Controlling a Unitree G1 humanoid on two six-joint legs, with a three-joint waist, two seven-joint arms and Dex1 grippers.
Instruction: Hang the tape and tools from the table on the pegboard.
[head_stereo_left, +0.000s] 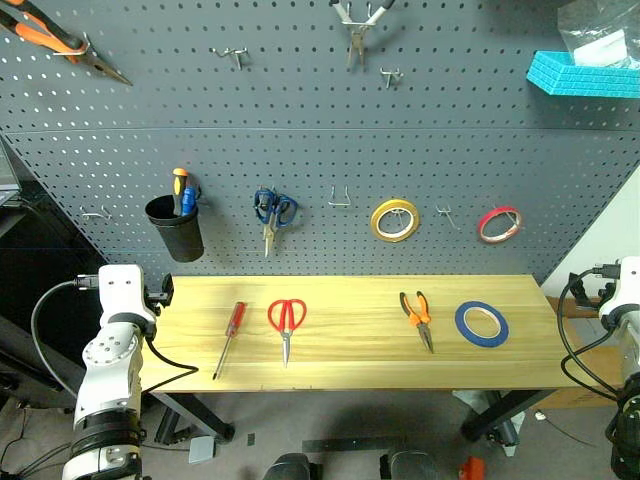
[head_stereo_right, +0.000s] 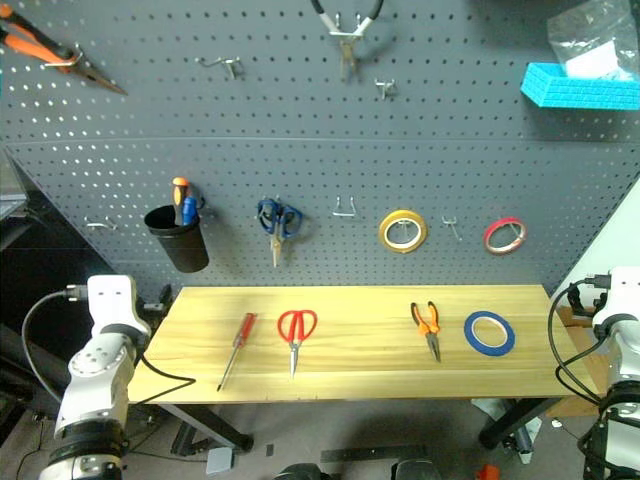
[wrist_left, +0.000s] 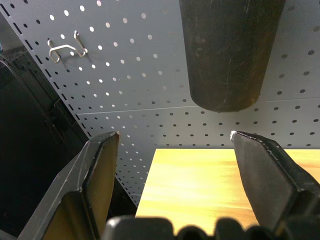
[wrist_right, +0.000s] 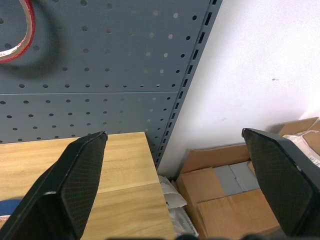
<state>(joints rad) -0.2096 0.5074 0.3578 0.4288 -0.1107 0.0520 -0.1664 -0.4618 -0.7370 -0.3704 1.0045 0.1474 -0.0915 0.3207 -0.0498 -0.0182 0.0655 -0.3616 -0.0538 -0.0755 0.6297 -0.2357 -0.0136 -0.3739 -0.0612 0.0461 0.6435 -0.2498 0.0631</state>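
Across the table (head_stereo_left: 350, 372), my four pieces lie in a row, untouched. From my right gripper (wrist_right: 175, 150), fingers spread wide and empty off the table's right end, the blue tape (head_stereo_left: 482, 324) sits at about eight o'clock, nearest that arm. My left gripper (wrist_left: 175, 145), likewise apart and empty at the left end, has the red screwdriver (head_stereo_left: 230, 338) at about four o'clock, its shaft running near-to-far. Between them lie the scissors (head_stereo_left: 286, 322) and pliers (head_stereo_left: 418, 317).
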